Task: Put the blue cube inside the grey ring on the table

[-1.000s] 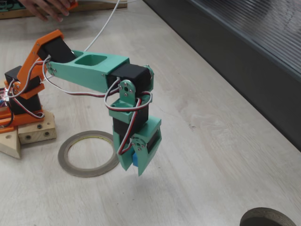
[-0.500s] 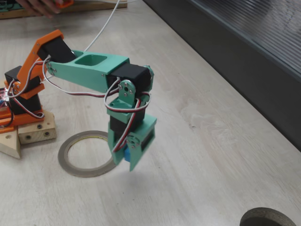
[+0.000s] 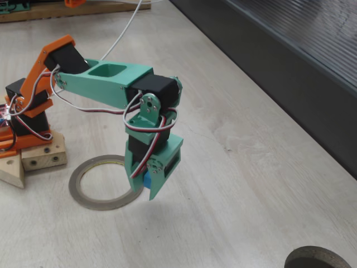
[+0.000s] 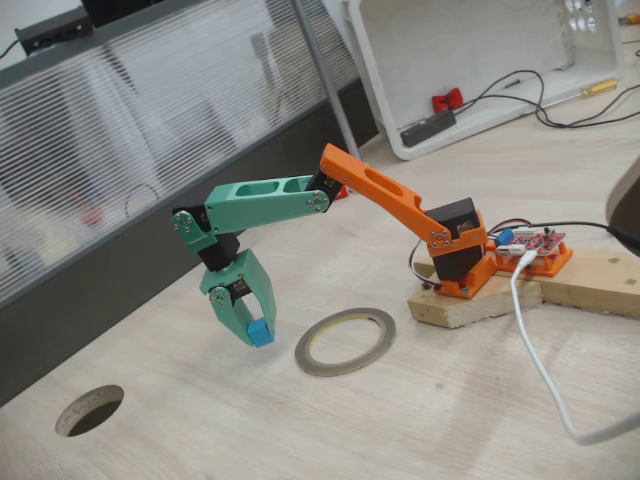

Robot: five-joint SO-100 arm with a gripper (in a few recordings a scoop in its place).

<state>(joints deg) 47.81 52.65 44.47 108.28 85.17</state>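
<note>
The grey ring (image 3: 104,182) lies flat on the table (image 3: 251,184). At its three o'clock edge in a fixed view hangs the green gripper (image 3: 148,187), pointing down with the blue cube (image 3: 147,182) pinched between its fingertips, off the wood. In a fixed view, gripper (image 4: 252,333) and cube (image 4: 260,332) sit at nine o'clock of the ring (image 4: 345,341).

Matt green plastic pincer (image 3: 146,187), pale wood-grain table (image 3: 251,184), smooth grey ring (image 4: 345,342)

Green-and-orange arm (image 3: 106,78), white cables
</note>
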